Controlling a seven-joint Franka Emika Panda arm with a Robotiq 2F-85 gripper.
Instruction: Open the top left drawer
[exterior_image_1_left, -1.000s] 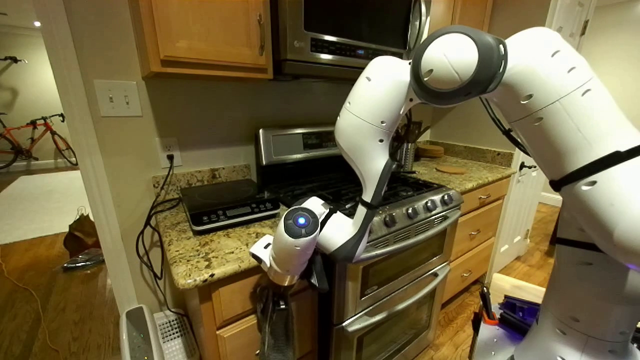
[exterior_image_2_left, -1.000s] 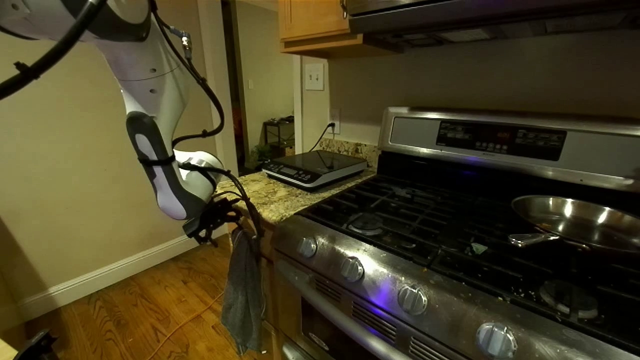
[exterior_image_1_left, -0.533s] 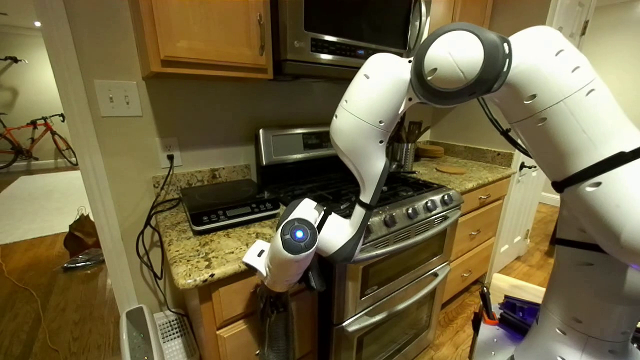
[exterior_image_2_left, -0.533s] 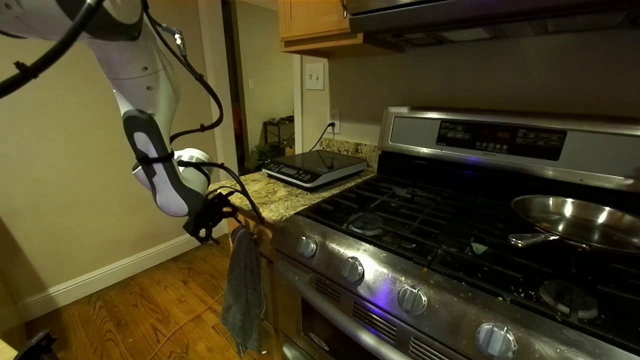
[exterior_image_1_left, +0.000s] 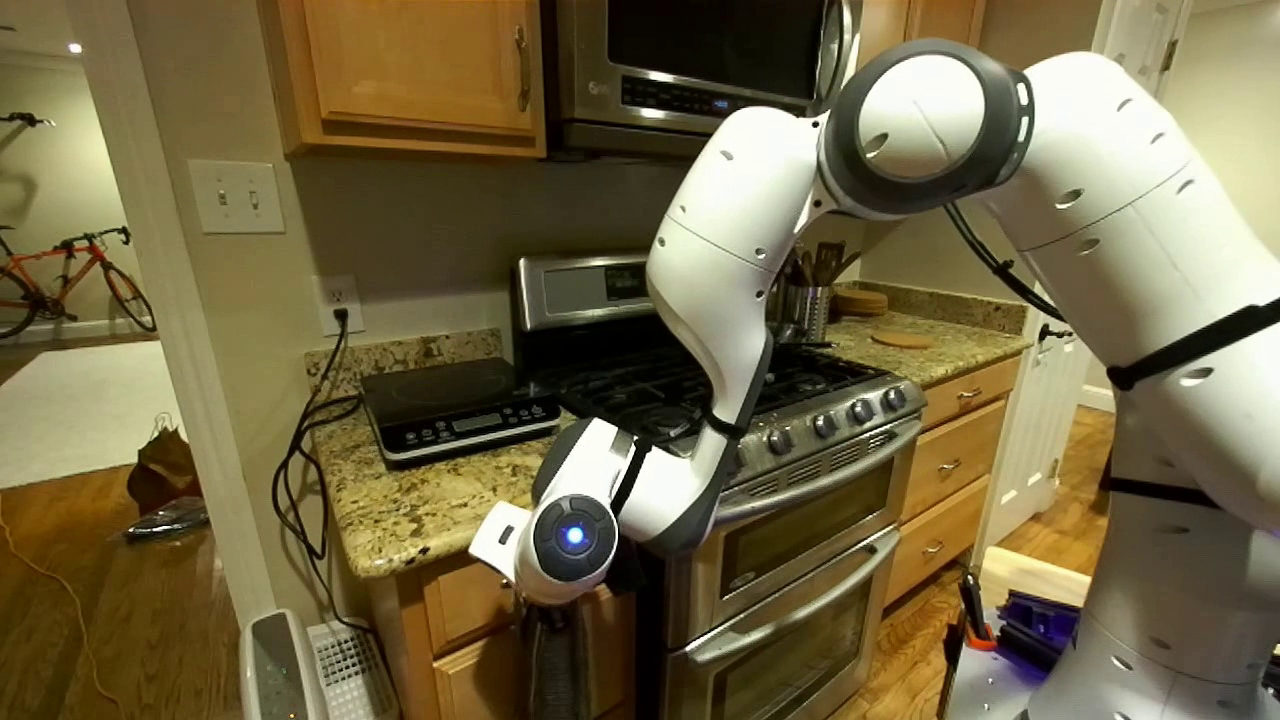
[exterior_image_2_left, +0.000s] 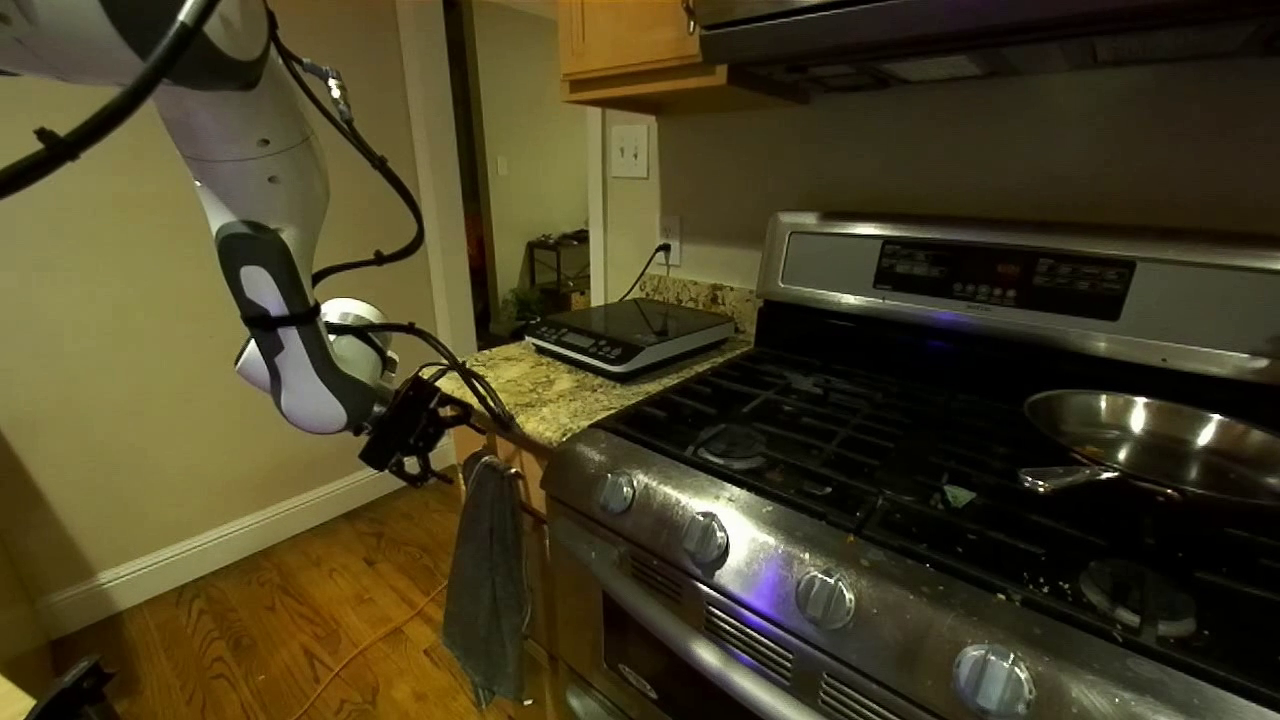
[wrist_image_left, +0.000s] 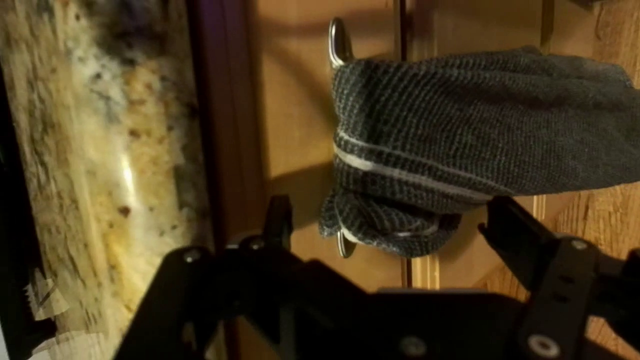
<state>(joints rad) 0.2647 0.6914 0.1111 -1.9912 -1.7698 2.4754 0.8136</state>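
Note:
The top left drawer (wrist_image_left: 295, 125) has a plain honey-oak front and looks shut, just under the granite counter edge. Part of that drawer front (exterior_image_1_left: 465, 600) also shows in an exterior view. Over its metal handle (wrist_image_left: 341, 42) hangs a dark grey towel (wrist_image_left: 430, 125) with pale stripes, leaving only the handle's two ends bare. My gripper (wrist_image_left: 392, 225) is open and points at the drawer front, one finger (wrist_image_left: 279, 220) on the counter side, the other lower down. Nothing is held. In an exterior view the gripper (exterior_image_2_left: 450, 450) stands short of the towel; elsewhere the wrist hides it.
The granite counter (exterior_image_2_left: 510, 385) juts out above the drawer and carries a portable cooktop (exterior_image_2_left: 630, 335). Beside the drawer stands the stove (exterior_image_2_left: 700, 520), with knobs and a protruding oven handle (exterior_image_1_left: 820, 485). A white appliance (exterior_image_1_left: 280, 670) sits by the wall end.
The wrist has turned almost in place, so my gripper has tilted from pointing downward to facing the drawer more directly. It also sits slightly farther from the towel. Drawer and towel have not moved.

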